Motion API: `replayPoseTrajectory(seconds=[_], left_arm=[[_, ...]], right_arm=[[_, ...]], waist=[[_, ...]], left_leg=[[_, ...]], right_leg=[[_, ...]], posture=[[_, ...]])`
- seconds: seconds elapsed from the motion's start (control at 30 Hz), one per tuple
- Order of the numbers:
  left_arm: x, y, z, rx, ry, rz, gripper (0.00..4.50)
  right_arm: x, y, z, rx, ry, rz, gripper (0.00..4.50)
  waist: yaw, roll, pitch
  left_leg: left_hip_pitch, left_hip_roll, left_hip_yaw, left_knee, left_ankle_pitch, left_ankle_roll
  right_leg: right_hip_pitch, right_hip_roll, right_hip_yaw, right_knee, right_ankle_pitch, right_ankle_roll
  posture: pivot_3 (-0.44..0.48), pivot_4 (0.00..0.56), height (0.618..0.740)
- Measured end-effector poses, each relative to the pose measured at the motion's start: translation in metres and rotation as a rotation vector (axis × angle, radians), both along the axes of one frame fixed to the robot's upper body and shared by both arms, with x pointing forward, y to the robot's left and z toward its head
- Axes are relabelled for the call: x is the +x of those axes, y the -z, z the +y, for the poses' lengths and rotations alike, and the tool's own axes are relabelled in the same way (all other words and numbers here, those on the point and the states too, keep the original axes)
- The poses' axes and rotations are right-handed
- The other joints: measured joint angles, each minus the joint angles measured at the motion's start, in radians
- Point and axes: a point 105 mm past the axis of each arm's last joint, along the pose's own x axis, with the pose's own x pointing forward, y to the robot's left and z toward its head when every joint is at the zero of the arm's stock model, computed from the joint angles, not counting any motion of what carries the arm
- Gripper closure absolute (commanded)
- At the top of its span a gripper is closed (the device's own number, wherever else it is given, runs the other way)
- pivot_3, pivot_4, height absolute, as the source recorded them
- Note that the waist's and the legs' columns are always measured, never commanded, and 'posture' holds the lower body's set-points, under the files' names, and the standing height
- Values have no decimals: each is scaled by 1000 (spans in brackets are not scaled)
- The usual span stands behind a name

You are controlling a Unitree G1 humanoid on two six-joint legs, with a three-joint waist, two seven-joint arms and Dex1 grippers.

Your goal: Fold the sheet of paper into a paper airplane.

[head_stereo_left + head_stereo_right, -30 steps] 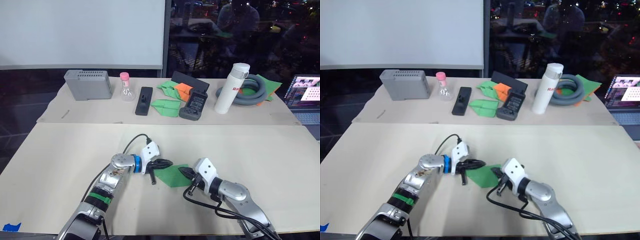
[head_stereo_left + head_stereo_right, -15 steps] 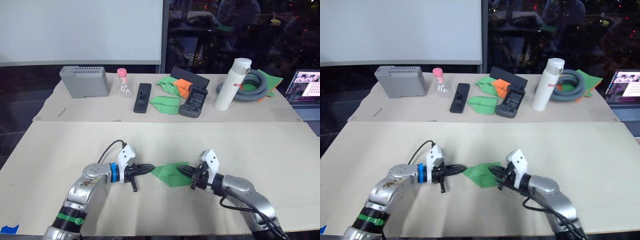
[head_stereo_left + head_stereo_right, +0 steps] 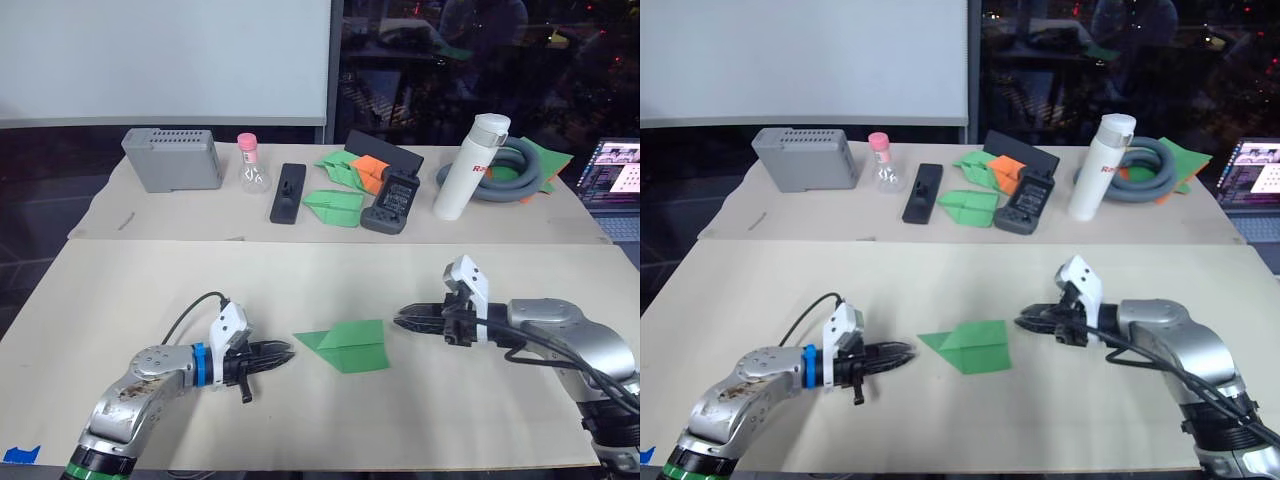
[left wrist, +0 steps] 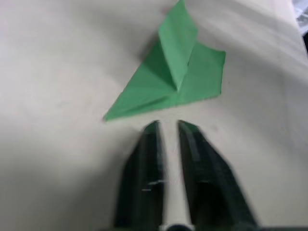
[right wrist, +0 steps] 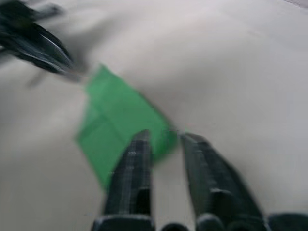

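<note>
Left gripper (image 3: 284, 352) and right gripper (image 3: 402, 318), each with fingers slightly parted and holding nothing, flank the paper airplane (image 3: 347, 344), which lies free on the beige table (image 3: 130, 300) between them. Behind it, a second table (image 3: 520, 225) stands before a whiteboard (image 3: 160, 60) and dark windows (image 3: 480, 60).

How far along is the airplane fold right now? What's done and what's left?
Done: the paper airplane lies on the table as a pointed, creased wedge with a raised ridge down the middle. In hand: nothing. The left end effector and right end effector sit apart from it on either side, both narrowly open and empty. Left: from these views no fold looks missing, though the underside is hidden.
</note>
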Motion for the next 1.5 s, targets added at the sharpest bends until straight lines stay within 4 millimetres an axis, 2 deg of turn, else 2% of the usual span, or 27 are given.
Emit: replayPoseTrajectory(seconds=[0.1, 0.13, 0.4, 0.5, 0.73, 0.9, 1.0, 1.07, 1.17, 1.23, 1.4, 1.5], left_arm=[[-7, 1, 2, 18, -8, 3, 1666], [-6, 1, 2, 22, -15, 1, 1357], [-10, 1, 5, 47, -47, -19, 1357], [-10, 2, 8, 64, -54, -27, 1316], [-14, 7, 8, 63, -55, -7, 1316], [-17, 9, 6, 63, -35, 6, 1316], [-17, 8, 7, 61, -29, 9, 1316], [-14, 9, 9, 59, -45, 9, 1316], [-7, 9, 12, 60, -64, -3, 1316], [-5, 8, 13, 61, -65, -8, 1316], [-1, 8, 16, 64, -58, -15, 1316], [0, 8, 17, 63, -56, -14, 1316]], right_arm=[[4, 9, -2, -2, -13, 28, 1253], [5, 11, -2, -3, -14, 34, 1247], [8, 17, 18, 68, -127, 119, 1247], [9, 21, 22, 88, -140, 145, 2069], [6, 25, 29, 104, -182, 194, 4485], [2, 21, 33, 127, -211, 220, 4485], [-1, 11, 38, 139, -257, 191, 4485], [6, -10, 46, 163, -278, 114, 4485], [14, -51, 61, 175, -336, -94, 4485], [15, -66, 68, 152, -367, -212, 4485], [23, -70, 76, -7, -438, -561, 4485], [28, -67, 70, -106, -458, -760, 4485]], waist=[[2, 1, 0], [4, 1, 0], [5, 1, 1], [4, 1, 1], [3, 1, 1], [3, 1, 1], [3, 1, 1], [1, 2, 1], [-1, 2, 1], [-1, 2, 1], [2, 2, 1], [2, 2, 1]], left_leg=[[0, 0, 0, 0, 1, -1], [0, -1, 0, 0, 1, -2], [0, 0, 0, 0, 3, -5], [0, 0, 0, 0, 3, -6], [0, 0, 0, 0, 4, -6], [0, 0, 0, 0, 4, -6], [0, 0, 0, 0, 4, -6], [0, -1, 0, 0, 4, -6], [0, 0, 0, 0, 4, -7], [1, 0, 0, -1, 6, -11], [1, -3, 0, 0, 6, -11], [1, -4, 1, 1, 6, -11]], right_leg=[[0, 1, -1, 0, 0, 0], [0, 1, -3, 1, 0, 0], [0, 0, -3, 1, 0, 0], [0, 0, -3, 1, 0, 0], [0, 0, -3, 1, 0, 0], [0, 0, -3, 1, 1, 0], [-1, 0, -3, 2, 1, 0], [-1, 0, -3, 2, 1, 1], [-1, 1, -4, 3, 2, 1], [-1, 6, -5, 3, 2, 1], [0, 6, -6, 3, 2, 1], [0, 6, -6, 4, 2, 1]], posture=[[0, 150, 740], [0, 150, 740], [0, 150, 740], [0, 150, 740], [0, 150, 740], [0, 150, 740], [0, 150, 740], [0, 150, 740], [0, 150, 740], [0, 150, 740], [0, 150, 740], [0, 150, 740]])
